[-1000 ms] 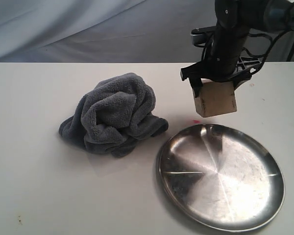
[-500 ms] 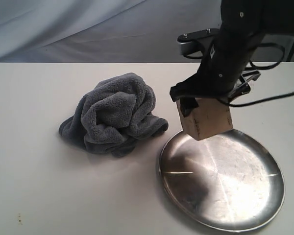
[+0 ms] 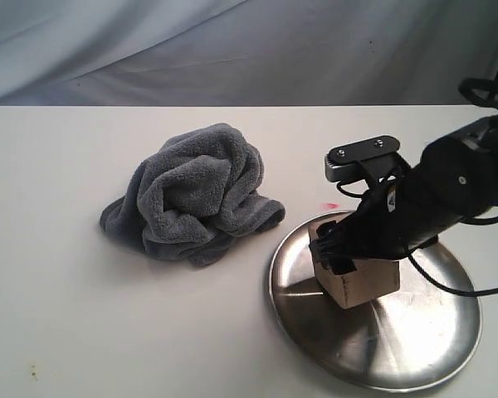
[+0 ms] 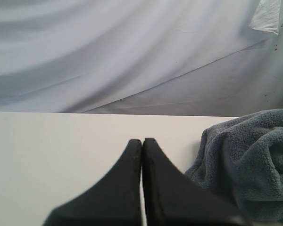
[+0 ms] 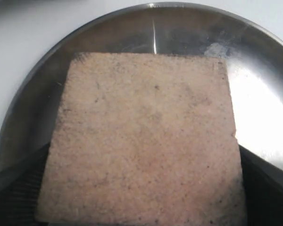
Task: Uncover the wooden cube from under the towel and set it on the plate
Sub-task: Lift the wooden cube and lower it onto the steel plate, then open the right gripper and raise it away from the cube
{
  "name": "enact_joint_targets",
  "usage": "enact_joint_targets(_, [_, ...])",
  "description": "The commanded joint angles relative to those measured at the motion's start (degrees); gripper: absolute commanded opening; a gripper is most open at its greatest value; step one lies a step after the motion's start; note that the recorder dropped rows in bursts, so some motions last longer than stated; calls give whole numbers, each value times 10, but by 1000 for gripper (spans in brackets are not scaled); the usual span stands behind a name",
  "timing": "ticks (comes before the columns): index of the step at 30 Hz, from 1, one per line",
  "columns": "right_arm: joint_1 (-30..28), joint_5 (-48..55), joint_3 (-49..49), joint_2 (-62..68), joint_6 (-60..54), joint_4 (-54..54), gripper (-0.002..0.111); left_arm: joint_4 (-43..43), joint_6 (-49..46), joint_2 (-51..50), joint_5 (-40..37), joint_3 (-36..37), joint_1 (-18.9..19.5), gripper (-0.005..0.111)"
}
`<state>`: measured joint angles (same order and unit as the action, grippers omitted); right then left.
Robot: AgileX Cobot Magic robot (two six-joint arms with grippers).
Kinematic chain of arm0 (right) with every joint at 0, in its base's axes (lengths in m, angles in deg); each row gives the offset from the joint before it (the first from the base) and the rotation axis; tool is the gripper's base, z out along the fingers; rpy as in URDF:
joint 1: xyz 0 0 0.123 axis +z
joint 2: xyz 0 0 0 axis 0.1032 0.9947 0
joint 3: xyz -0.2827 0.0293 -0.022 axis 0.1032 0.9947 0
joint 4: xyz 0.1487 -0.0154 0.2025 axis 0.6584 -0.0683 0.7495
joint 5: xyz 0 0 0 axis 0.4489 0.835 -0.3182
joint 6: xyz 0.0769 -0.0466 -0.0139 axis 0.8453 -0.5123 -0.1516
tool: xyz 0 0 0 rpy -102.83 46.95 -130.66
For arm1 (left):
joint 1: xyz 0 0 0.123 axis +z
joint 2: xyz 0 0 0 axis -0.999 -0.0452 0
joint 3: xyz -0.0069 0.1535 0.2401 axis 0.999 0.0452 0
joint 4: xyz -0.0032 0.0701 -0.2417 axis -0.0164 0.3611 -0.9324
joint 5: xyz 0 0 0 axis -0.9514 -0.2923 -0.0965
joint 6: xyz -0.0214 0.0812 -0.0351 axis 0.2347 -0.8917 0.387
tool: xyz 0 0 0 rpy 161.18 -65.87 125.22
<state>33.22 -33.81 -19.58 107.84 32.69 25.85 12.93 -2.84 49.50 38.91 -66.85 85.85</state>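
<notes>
The light-brown wooden cube point(image 3: 367, 283) is sitting on the towel-side part of the round shiny silver metal plate point(image 3: 432, 336). We are gripping it from above with the right gripper point(image 3: 353, 264), whose fingers are clamping its sides. The dark grey plush towel point(image 3: 195, 192) is lying crumpled on the white table point(image 3: 58, 315), just beside the plate. The left gripper point(image 4: 142, 157) is resting fully closed and empty near the towel.

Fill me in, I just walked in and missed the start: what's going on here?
The right gripper is shut on the cube and holds it on the plate, at or just above its surface; it has not let go. The towel lies bunched on the table beside the plate, covering nothing that shows. The left gripper is shut and empty, near the towel.
</notes>
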Motion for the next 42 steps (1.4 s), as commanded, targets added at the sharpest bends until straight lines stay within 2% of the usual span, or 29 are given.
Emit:
enact_joint_targets(1, [1, -66, 32, -14, 3, 5, 50, 0, 1, 1, 1, 3, 0, 1])
enact_joint_targets(9, [1, -48, 48, -14, 3, 5, 52, 0, 1, 1, 1, 3, 0, 1])
enact_joint_targets(16, [1, -43, 48, -29, 3, 5, 77, 0, 1, 1, 1, 3, 0, 1])
enact_joint_targets(18, [1, -43, 48, -39, 3, 5, 79, 0, 1, 1, 1, 3, 0, 1])
enact_joint_targets(33, [1, -55, 48, -99, 3, 4, 79, 0, 0, 1, 1, 3, 0, 1])
enact_joint_targets(39, [1, -134, 48, -172, 1, -32, 77, 0, 1, 1, 1, 3, 0, 1])
enact_joint_targets(42, [1, -183, 48, -197, 1, -57, 70, 0, 1, 1, 1, 3, 0, 1])
